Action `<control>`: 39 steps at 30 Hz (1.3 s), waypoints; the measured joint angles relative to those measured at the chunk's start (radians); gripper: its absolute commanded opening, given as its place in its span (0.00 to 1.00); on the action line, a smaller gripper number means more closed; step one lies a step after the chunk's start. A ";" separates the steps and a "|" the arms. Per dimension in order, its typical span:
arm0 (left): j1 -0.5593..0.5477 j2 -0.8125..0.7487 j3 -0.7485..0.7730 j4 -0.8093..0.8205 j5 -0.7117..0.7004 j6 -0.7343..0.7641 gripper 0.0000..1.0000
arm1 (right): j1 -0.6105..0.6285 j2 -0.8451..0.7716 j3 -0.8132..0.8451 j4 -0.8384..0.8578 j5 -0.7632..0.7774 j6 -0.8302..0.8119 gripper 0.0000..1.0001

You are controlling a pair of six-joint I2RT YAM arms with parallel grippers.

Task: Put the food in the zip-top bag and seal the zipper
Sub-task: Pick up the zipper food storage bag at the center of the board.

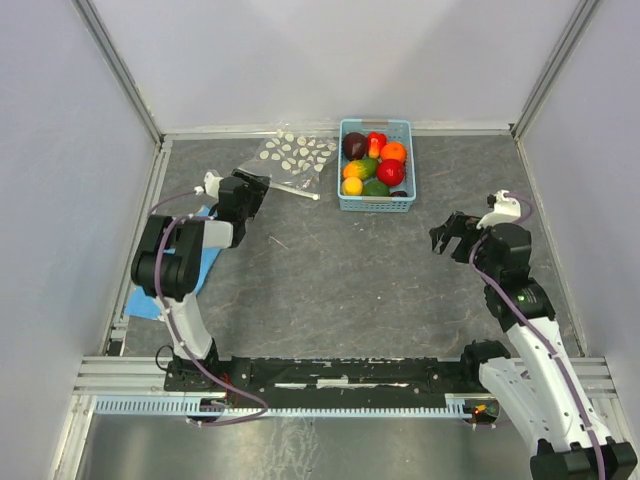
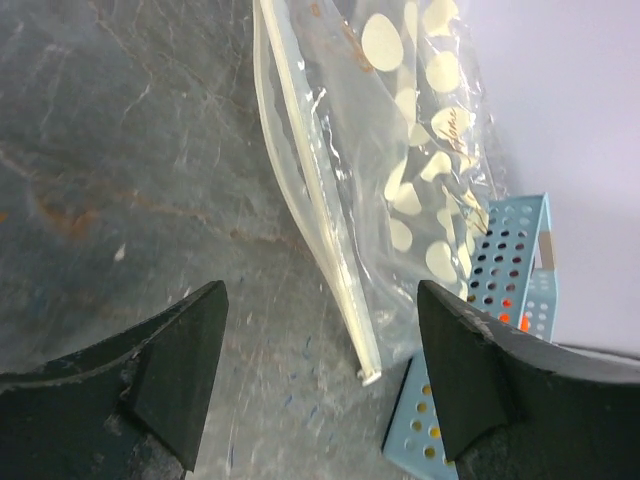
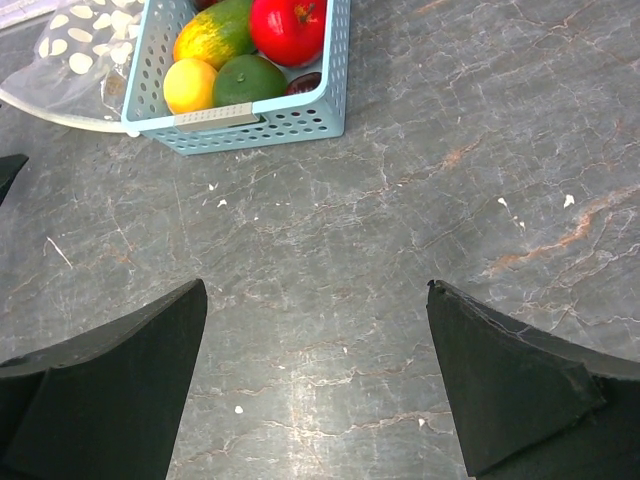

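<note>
The dark, marbled bench (image 1: 350, 280) fills the floor of a white-walled enclosure. The left arm (image 1: 175, 265) reaches toward the far left of it. Its hand (image 1: 252, 190) sits low over the surface with its two fingers spread wide and nothing between them. In the left wrist view the mouth edge of the zip-top bag (image 2: 400, 130) lies just beyond the fingertips. The right arm (image 1: 520, 300) stands on the right side. Its hand (image 3: 316, 300) is also spread wide and empty, over bare bench well short of the basket (image 3: 250, 125).

That light-blue perforated basket stands near the far wall, just right of centre. A blue cloth (image 1: 205, 272) lies flat under the left arm, near the left edge.

The bag lies flat on the bench at the far left of centre, its right side touching or just beside the basket's left wall. It is clear plastic printed with white ovals, somewhat crumpled, and nothing shows inside it.

All the food (image 1: 375, 165) is piled in the basket: a dark maroon piece at the far left corner, red and orange pieces on the right, a yellow-green one in the middle, and a yellow and a green one at the near end.

The zipper (image 2: 320, 230) runs as a thin whitish strip along the bag's near edge, one end near the basket's near left corner. Whether it is pressed shut cannot be told.
</note>
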 measured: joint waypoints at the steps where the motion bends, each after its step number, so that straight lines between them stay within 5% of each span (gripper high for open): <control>1: 0.002 0.028 0.019 0.008 0.001 -0.007 0.79 | 0.000 0.003 0.000 0.000 0.000 -0.002 0.99; 10: 0.005 0.252 0.212 0.054 0.009 -0.048 0.64 | 0.000 0.070 0.000 0.000 0.000 -0.011 0.99; 25: 0.018 0.322 0.255 0.097 -0.002 -0.054 0.04 | 0.002 0.149 0.019 0.022 -0.023 -0.023 0.99; 39: 0.065 -0.104 0.028 -0.007 0.029 0.078 0.03 | 0.002 0.186 0.047 0.073 -0.212 0.006 0.99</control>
